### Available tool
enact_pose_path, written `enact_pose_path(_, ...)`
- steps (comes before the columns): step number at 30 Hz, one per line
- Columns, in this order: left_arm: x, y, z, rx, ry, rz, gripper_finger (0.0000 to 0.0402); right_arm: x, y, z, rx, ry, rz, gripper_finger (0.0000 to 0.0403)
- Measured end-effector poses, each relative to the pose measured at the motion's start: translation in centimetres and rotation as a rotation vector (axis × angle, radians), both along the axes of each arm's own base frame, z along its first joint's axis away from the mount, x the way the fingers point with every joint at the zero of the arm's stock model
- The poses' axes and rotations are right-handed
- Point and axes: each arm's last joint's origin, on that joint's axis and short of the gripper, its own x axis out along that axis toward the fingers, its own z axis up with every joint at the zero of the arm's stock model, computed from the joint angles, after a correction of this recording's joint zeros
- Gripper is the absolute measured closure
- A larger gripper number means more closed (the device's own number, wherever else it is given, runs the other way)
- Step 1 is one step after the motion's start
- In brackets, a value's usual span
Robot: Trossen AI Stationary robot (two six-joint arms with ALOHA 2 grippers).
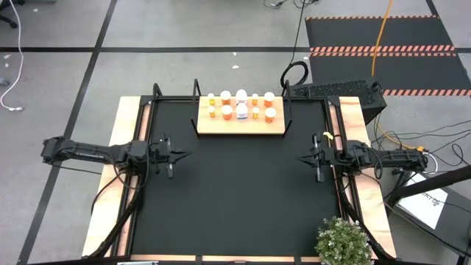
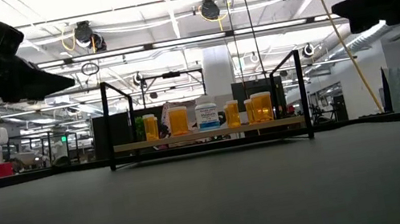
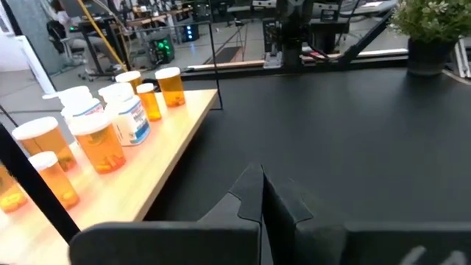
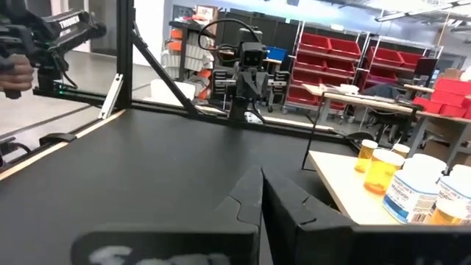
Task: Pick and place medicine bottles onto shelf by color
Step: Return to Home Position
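Table [image 1: 235, 221] fills the ctr of the high view. Shelf [image 1: 241, 128] sits upper ctr w/ the bottles [image 1: 241, 110] standing on it in two rows; none seen off it. Left gripper [image 1: 182, 154] is mid-left and right gripper [image 1: 300, 158] mid-right. Both are pinched together, holding nothing, well apart from the shelf. Arms look close to home pos. To finish well: retract each arm slow & level, and don't swing toward the shelf uprights or bottles.
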Motion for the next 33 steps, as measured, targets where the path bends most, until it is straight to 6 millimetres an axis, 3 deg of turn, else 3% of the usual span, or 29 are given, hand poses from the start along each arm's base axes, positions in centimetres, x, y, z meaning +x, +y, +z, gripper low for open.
enact_pose_path(7, -1.0, -0.1, -0.1, -0.037, 0.012, -0.047, 0.04, 0.0, 0.0, 0.0, 0.007, -0.001, -0.001, 0.0403)
enact_pose_path(18, -2.4, -0.4, 0.9, -0.035, -0.12, -0.166, 0.04, 0.0, 0.0, 0.0, 0.007, -0.004, -0.002, 0.0403)
enact_pose_path(33, -2.2, -0.6, 0.6, -0.003, -0.159, -0.24, 0.0401, 0.0, 0.0, 0.0, 0.007, -0.005, -0.002, 0.0403)
